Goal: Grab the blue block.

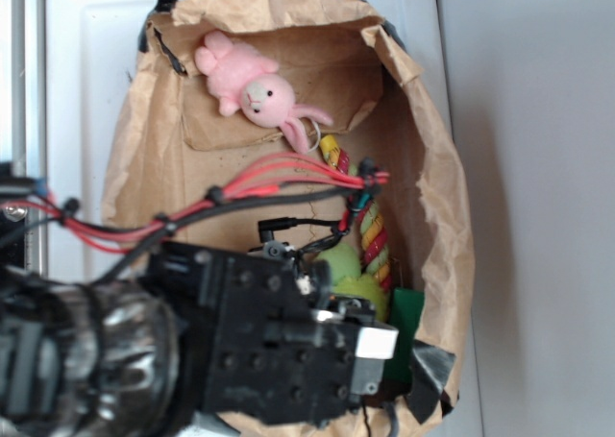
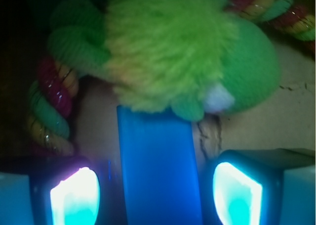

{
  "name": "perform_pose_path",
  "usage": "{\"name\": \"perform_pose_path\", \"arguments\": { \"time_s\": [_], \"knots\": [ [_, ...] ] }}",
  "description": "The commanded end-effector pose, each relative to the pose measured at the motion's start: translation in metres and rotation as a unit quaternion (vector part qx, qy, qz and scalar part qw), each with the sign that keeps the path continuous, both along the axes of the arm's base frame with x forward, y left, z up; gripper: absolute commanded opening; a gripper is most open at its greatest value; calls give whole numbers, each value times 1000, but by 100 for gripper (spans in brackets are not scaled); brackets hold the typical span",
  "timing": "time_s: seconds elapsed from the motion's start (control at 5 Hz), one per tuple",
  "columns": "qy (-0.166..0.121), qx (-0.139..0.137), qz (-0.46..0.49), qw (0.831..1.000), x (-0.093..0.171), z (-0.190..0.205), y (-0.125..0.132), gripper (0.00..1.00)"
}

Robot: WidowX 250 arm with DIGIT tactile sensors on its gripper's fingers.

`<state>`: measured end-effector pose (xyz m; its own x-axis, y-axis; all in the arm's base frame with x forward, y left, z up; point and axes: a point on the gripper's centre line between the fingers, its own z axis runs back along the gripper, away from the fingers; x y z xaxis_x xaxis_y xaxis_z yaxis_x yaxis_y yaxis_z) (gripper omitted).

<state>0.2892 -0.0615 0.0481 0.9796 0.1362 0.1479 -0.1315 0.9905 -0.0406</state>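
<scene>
Glowing at the bottom of our wrist view, our gripper (image 2: pixel 155 198) stands wide open and holds nothing, straddling the flat sky-blue ridged block (image 2: pixel 157 160) beside the fuzzy green plush toy (image 2: pixel 168 52), so we judge only closing and lifting remain.

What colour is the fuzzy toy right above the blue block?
Bright green plush toy, yellowish in the middle; the wrist view shows it best.

Exterior looks down from above; wrist views close, sharing green plush toy (image 1: pixel 348 269).
</scene>
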Motion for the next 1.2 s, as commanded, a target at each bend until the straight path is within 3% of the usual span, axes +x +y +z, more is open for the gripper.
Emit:
{"name": "perform_pose_path", "arguments": {
  "time_s": [0.0, 0.6, 1.0],
  "knots": [
    [-26, 3, 12, 1000, 16, 11, 6, 100],
    [-48, 18, 0, 999, 10, 11, 12, 100],
    [-45, -17, -2, 999, 0, 30, 15, 100]
  ]
}}
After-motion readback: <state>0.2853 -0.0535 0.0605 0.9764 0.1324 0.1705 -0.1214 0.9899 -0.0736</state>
